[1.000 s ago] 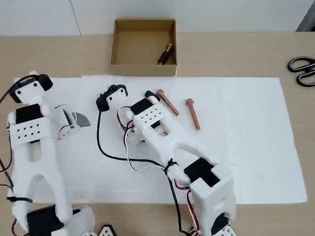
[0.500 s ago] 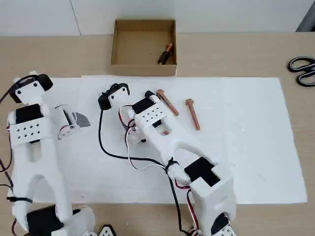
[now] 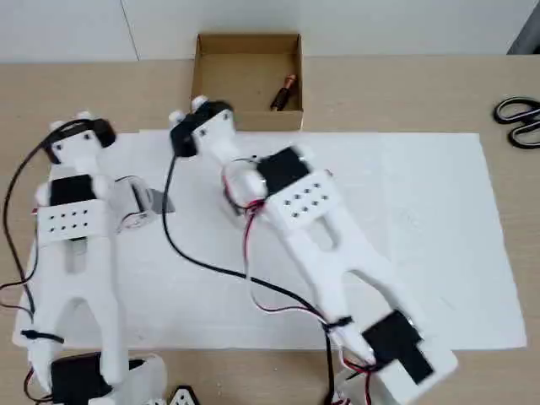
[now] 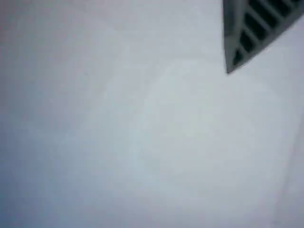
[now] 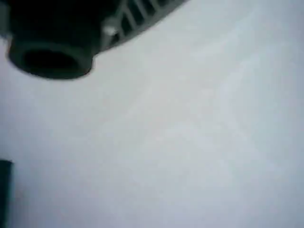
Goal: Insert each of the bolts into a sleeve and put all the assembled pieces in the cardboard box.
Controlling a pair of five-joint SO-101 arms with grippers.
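— At 12 o'clock on the tabletop, what's logged?

— Cardboard box (image 3: 221,80). One assembled piece (image 3: 285,93) lies inside, against its 3 o'clock wall. By my reading, one done and more to go.

— Arms?

— Right arm (image 3: 337,253) runs from 5 o'clock toward 11, across the middle of the white sheet (image 3: 430,236). What lies under it is hidden. Right tool (image 5: 118,23) sits low over the sheet, with a black sleeve (image 5: 50,50) hard against its ribbed jaw. Clenched on it or merely beside it: cannot tell.

— Left?

— Left tool (image 3: 148,202) at 9 o'clock, over the sheet, well apart from the box. Released or clenched: cannot tell.

— Step in hand?

— Judging: securing a sleeve for the next insertion.

— Next move?

— It needs a firm hold on the sleeve with the bore exposed. Then a bolt comes end-on to that bore. The axes must line up or the shank catches the rim. After that, carry to 12 o'clock and let go inside the box.

— Else?

— Scissors (image 3: 519,121) at 2 o'clock, near the edge, not involved.
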